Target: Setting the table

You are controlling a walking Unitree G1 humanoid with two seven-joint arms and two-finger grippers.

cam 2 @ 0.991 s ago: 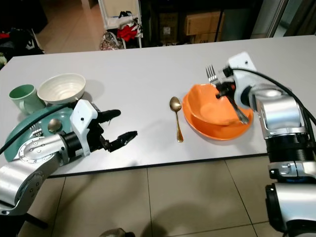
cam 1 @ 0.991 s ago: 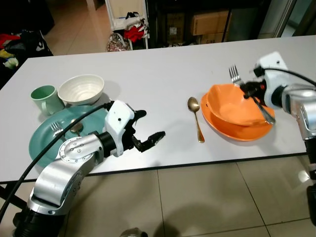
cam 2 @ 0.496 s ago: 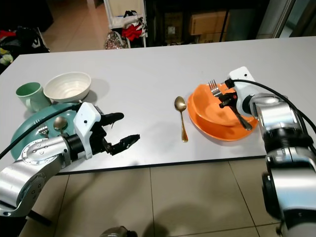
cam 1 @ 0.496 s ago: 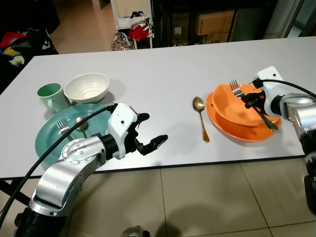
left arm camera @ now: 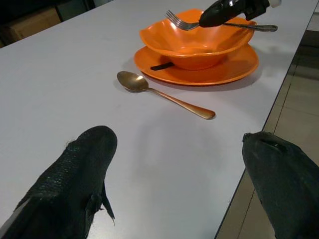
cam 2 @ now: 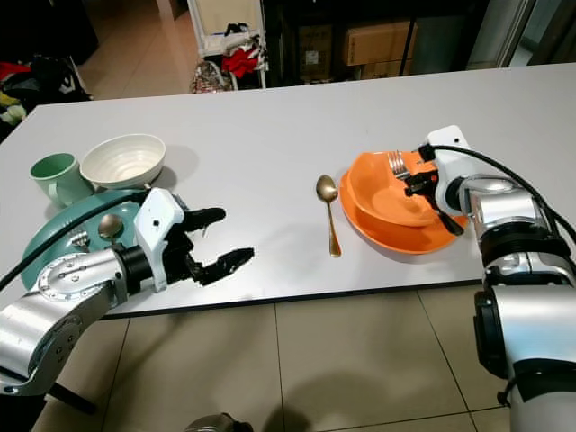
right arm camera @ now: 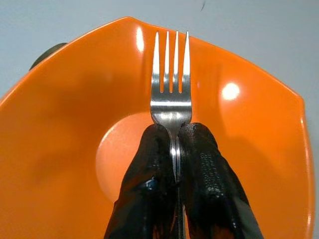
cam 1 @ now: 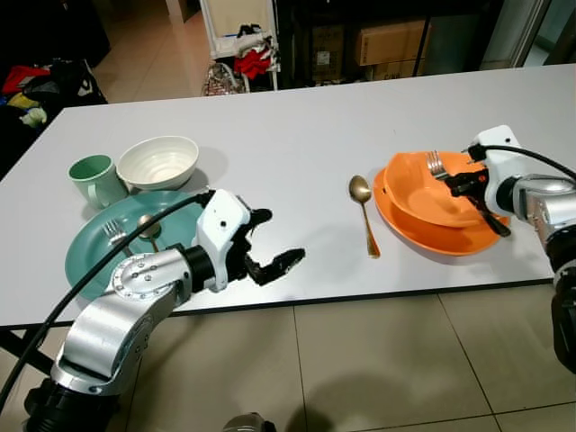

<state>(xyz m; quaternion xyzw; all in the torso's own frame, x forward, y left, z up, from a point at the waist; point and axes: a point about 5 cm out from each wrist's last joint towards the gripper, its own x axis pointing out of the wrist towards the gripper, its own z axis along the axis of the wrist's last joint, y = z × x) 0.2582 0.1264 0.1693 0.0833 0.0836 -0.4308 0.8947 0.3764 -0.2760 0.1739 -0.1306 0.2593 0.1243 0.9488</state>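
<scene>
A: What changed in the last second?

B: The right gripper (cam 2: 416, 183) has come down with the fork (right arm camera: 170, 94). A second ago it was raised over the far rim of the orange bowl (cam 2: 396, 193); now the tines hang just above the bowl's hollow. Fingers are pinched tight on the fork's neck.

A: So a drop into the bowl?

B: Likely, or a pass toward a spot beside it. Not released yet.

A: Left side?

B: The left gripper (cam 1: 270, 243) has barely moved; it hovers over the table (cam 1: 297, 126) near the front edge, fingers spread wide, holding nothing.

A: Containers?

B: The orange bowl sits on the orange plate (cam 2: 378, 236), nothing inside. The gold spoon (cam 1: 364, 214) lies just beside the plate. The teal plate (cam 1: 85, 261) carries a second fork (cam 1: 113, 233) and spoon (cam 1: 148, 229). The white bowl (cam 1: 158, 162) and green mug (cam 1: 94, 178) look empty.
</scene>
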